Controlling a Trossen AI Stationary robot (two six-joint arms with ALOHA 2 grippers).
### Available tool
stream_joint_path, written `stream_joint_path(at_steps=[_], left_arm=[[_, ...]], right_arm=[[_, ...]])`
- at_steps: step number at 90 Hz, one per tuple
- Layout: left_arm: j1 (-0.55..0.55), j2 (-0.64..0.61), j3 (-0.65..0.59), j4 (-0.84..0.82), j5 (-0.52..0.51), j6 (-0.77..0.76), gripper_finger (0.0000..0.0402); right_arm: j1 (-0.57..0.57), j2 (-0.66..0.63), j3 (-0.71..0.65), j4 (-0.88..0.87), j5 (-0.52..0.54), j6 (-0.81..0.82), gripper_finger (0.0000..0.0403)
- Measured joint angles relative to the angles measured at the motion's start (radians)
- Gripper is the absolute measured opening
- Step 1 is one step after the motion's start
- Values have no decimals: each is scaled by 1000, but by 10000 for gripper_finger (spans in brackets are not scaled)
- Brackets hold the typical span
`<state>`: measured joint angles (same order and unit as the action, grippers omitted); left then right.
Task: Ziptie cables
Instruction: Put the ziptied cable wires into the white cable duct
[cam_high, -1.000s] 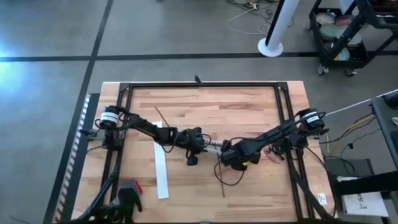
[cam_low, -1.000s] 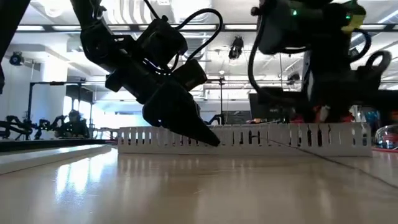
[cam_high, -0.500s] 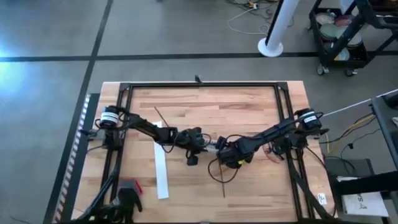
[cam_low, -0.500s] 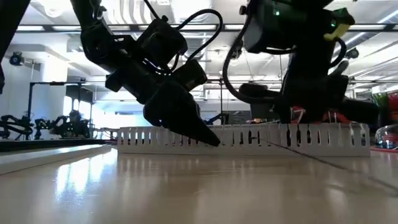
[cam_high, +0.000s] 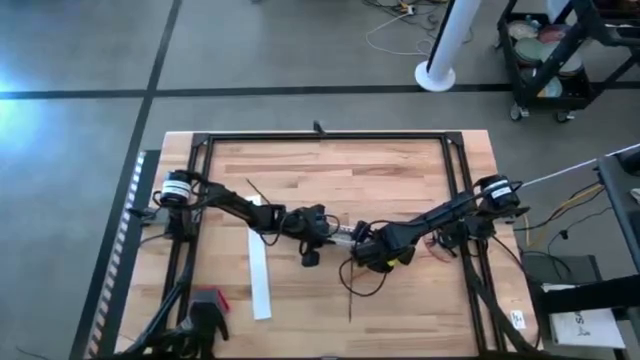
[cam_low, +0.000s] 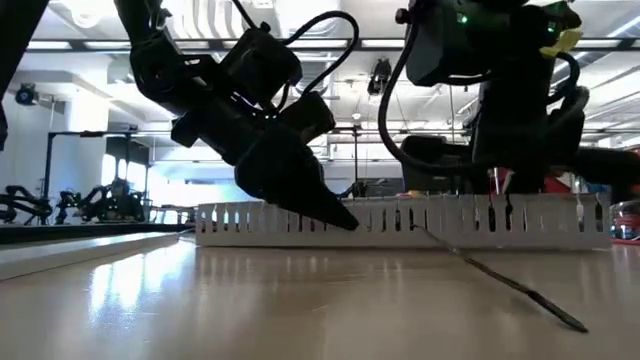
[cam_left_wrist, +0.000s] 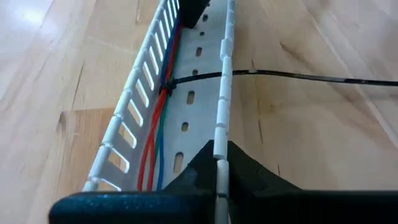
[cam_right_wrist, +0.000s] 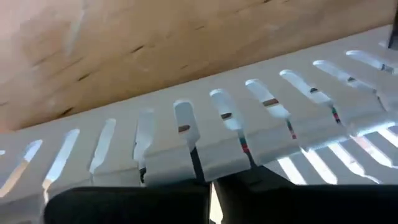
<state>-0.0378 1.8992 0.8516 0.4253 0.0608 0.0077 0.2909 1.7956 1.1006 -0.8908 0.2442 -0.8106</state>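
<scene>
Step in hand, as I read it: cinching the zip tie (cam_left_wrist: 298, 77) round the wires (cam_left_wrist: 160, 118); those wires (red, blue, green) lie inside the slotted white duct (cam_left_wrist: 186, 99), along one slotted wall, mid surface (cam_high: 330, 170). Tie is already looped round them approx. halfway along the duct, w/ its long black tail running out over the opposite wall and away across the wood. Left claw (cam_left_wrist: 219, 163) is pressed together on that opposite wall near the duct's middle, pinching the thin plastic edge. Right claw (cam_right_wrist: 211, 186) is part-way along the duct, on the wires' side, and looks to have its fingers down inside, at the wires, tho its wrist view shows little beyond the slots. Neither claw holds the tail, so loop prob. not fully tight yet. To do it well: keep one claw clamped on the duct so it can't slide or tip; free the other, take the tail close to the duct wall, not far out where it flexes; pull straight along the tail's own line, steady, no jerk. Watch that the wires stay bunched under the loop and none pops thru a slot; thin walls bend easily, so go light on squeeze. White strip (cam_high: 260, 275) lies well clear of the duct, beyond the left claw, no obstacle.
</scene>
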Motion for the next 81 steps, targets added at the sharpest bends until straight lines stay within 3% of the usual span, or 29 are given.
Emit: stream_joint_path(at_steps=[26, 48, 68, 81], left_arm=[[2, 0, 1, 5, -9, -3, 0], [9, -4, 2, -7, -80, -48, 0], [25, -6, 2, -7, -143, -77, 0], [37, -6, 2, 6, -148, -76, 0]], right_arm=[[-6, -45, 102, 34, 18, 40, 0], [-27, -170, 145, 65, 36, 283, 0], [-37, -381, 35, 232, 36, 582, 0], [-31, -500, -120, 497, 34, 733, 0]])
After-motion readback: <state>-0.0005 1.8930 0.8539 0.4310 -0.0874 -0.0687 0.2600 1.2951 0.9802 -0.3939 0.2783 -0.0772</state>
